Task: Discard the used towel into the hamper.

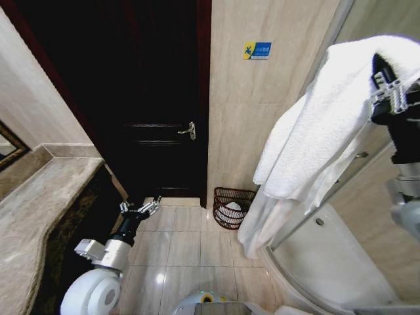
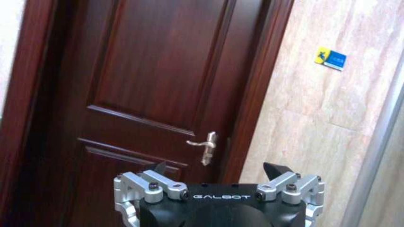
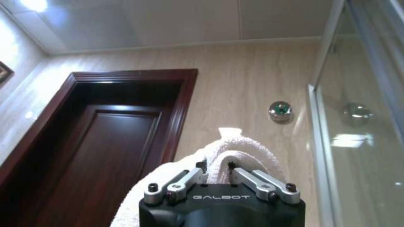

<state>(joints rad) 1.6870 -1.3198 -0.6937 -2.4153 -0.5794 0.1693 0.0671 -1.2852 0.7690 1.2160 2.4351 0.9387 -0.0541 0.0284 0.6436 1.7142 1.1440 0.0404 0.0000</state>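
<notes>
Right gripper (image 1: 392, 92) is raised high at the right, jaws clamped on a white towel (image 1: 315, 138) that drapes down and left from it, its lower end hanging near the shower's glass wall (image 1: 308, 226). In the right wrist view the jaws (image 3: 218, 176) pinch a bunched fold of the towel (image 3: 243, 151) between them. Hamper (image 1: 231, 207) sits on the tile floor (image 1: 170, 256) at the far wall, right of the dark door (image 1: 157, 98), below and left of the towel, something white inside it. Towel is well apart from the hamper. Left gripper (image 1: 140, 210) is low at the left, near the counter (image 1: 39, 216) edge, pointing at the door, jaws wide and holding nothing. The left wrist view shows the spread fingertips (image 2: 276, 169) facing the door handle (image 2: 205, 146).
</notes>
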